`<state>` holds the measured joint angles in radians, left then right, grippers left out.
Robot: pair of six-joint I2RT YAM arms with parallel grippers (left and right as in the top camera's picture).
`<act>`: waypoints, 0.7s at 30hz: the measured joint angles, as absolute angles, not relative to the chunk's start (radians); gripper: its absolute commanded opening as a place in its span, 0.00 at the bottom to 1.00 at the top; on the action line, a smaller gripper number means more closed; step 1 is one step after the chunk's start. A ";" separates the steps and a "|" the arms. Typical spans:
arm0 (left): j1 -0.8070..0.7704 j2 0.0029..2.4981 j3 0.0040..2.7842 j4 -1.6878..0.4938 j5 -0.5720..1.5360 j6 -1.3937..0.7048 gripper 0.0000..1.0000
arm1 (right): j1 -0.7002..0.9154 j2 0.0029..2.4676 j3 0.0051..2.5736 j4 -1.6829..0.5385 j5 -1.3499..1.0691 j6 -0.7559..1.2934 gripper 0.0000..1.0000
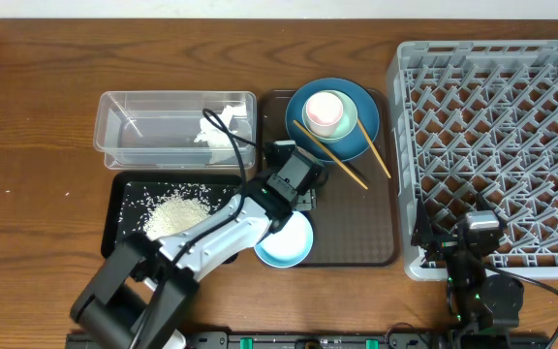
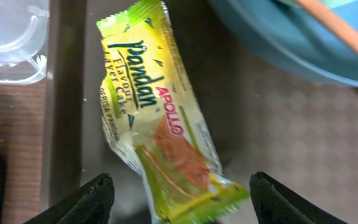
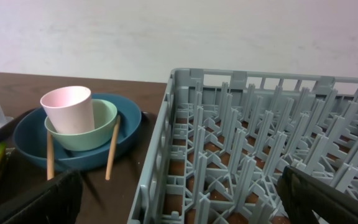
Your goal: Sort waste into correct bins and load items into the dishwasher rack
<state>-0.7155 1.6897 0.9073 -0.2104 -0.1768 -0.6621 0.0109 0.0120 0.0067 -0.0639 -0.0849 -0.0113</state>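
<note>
Overhead view: the left arm (image 1: 211,233) reaches from the near left across to the left part of the brown serving tray (image 1: 356,228), which lies in the middle of the tabletop (image 1: 37,97). Its head hides the snack wrapper from above.

In the left wrist view, the yellow-green snack wrapper (image 2: 160,124) lies flat on the brown tray. The left fingers (image 2: 97,200) are spread wide on either side of its orange end, with a gap on each side, so nothing is pinched.

Just left of the brown tray, the clear tub (image 1: 143,136) sits at the far side. The crumpled white tissue (image 1: 219,136) lies in the tub's right end. The black tray (image 1: 114,218) lies near of the tub and holds a heap of rice grains (image 1: 177,213), with loose grains scattered around it.

The dark blue plate (image 1: 332,121) rests at the far end of the brown tray. The mint bowl (image 1: 349,114) sits on the plate and the pink cup (image 1: 323,111) stands in the bowl. Two wooden chopsticks (image 1: 332,157) lean over the plate's near rim onto the tray. The white and light-blue bowl (image 1: 289,247) sits at the near left corner of the brown tray, partly under the arm.

The grey rack (image 1: 492,126) fills the right side. No dishes are visible in it. The right wrist view shows the right fingers (image 3: 39,198) held wide apart at the rack's near left corner, gripping nothing.
</note>
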 measured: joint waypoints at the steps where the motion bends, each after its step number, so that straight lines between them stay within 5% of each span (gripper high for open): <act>1: -0.715 1.696 0.907 -0.207 -0.186 -0.661 0.76 | 0.011 0.012 0.007 -0.064 -0.085 -0.011 0.99; 15: -0.715 1.771 0.907 -0.174 -0.217 -0.662 0.78 | 0.011 0.012 0.007 -0.064 -0.085 -0.012 0.99; 21: -0.715 1.780 0.907 -0.177 -0.217 -0.654 0.63 | 0.011 0.012 0.007 -0.064 -0.085 -0.012 0.99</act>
